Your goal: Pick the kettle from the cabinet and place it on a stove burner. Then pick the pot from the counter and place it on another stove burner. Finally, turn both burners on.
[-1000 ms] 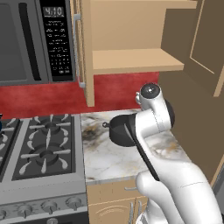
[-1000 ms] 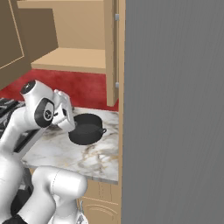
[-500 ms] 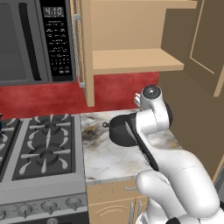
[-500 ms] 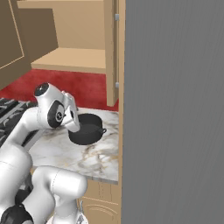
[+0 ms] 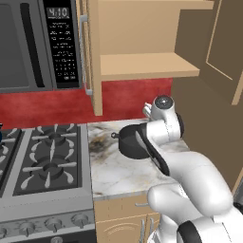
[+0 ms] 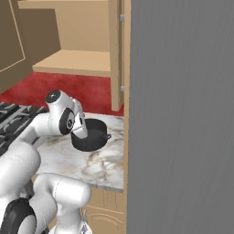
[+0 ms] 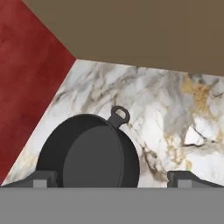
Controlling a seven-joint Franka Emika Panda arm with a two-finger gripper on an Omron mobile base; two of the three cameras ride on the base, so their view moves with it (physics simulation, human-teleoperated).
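Here's the pot, squat, round and matte dark grey-black, sitting on the marble counter toward its back edge, near the red backsplash. Two small loop handles stick out from its rim, neat little rings against the white stone. The counter's surface is glossy white-grey with brown and ochre veining running through it. In the hand view the gripper hangs just above the pot with its two dark fingertips spread wide apart, one over the pot's rim and one over bare marble; nothing is pinched between them.

From the left base view the white arm curls in front of the pot, hiding part of it. Beside the counter's left edge stands the grey steel range, its black star-shaped grates over the stove burners. Above, the light tan wood cabinet stands open, its smooth inner shelf bare, next to a black microwave.

In the right base view the pot shows its dark hollow and a side loop.
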